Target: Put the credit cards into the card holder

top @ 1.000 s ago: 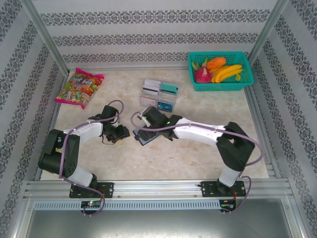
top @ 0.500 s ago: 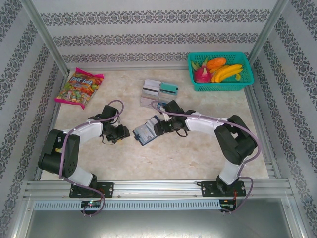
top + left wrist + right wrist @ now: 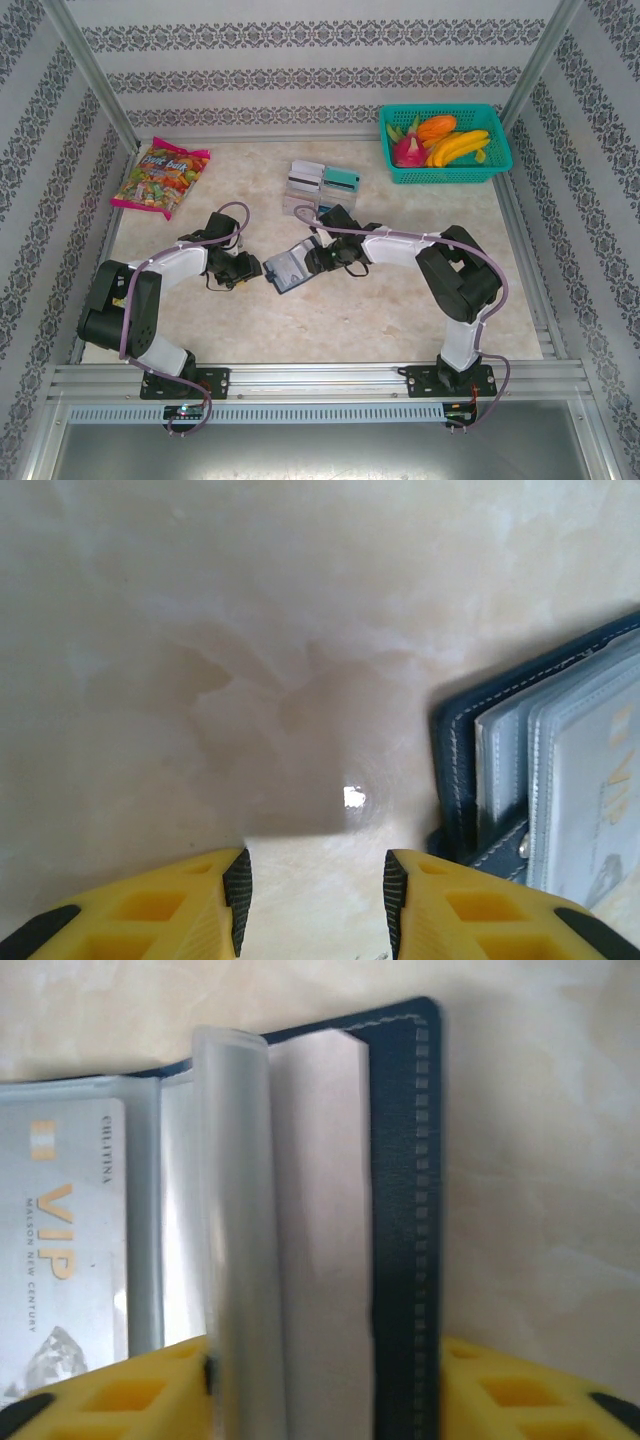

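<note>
The card holder (image 3: 284, 270) lies open on the table, navy cover down and clear sleeves up. In the right wrist view its cover edge (image 3: 400, 1210) and a raised bundle of sleeves (image 3: 235, 1210) sit between my right gripper's (image 3: 325, 1360) jaws, which press on both sides. A white VIP card (image 3: 60, 1250) lies in a sleeve to the left. My left gripper (image 3: 316, 880) is open over bare table, just left of the holder's corner (image 3: 455, 770). Loose credit cards (image 3: 322, 180), white-grey and teal, lie behind the right gripper (image 3: 312, 257).
A teal basket (image 3: 446, 172) of toy fruit stands at the back right. A candy bag (image 3: 160, 178) lies at the back left. Metal frame rails (image 3: 300, 378) run along the near edge and sides.
The right gripper drew back from over the holder to its right edge, and its jaws narrowed around the cover and sleeves. The holder shifted slightly left. The left arm stayed still.
</note>
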